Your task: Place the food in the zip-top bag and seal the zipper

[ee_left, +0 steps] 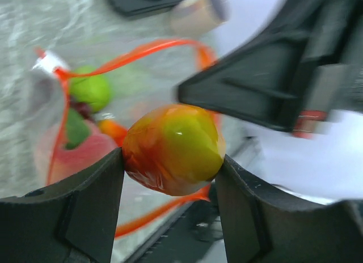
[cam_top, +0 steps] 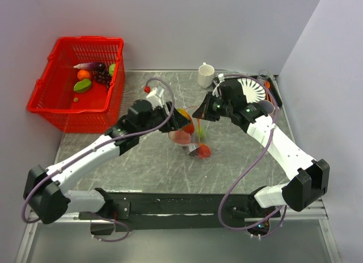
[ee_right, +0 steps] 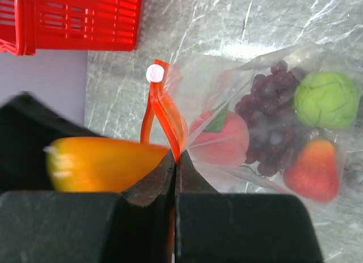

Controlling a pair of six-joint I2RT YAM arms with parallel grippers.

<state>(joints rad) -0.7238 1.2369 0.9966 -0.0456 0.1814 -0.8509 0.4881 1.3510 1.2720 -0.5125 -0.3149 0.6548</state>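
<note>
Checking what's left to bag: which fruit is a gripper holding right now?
The yellow-and-red mango, pinched between the left gripper's fingers. The grapes, green fruit and red fruits lie inside the zip-top bag, the rest in the red basket.

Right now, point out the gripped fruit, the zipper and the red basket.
gripped fruit (ee_left: 173, 147), left wrist view, its middle.
zipper (ee_right: 169, 122), right wrist view, mid strip.
red basket (cam_top: 74, 121), top view, front wall.
</note>
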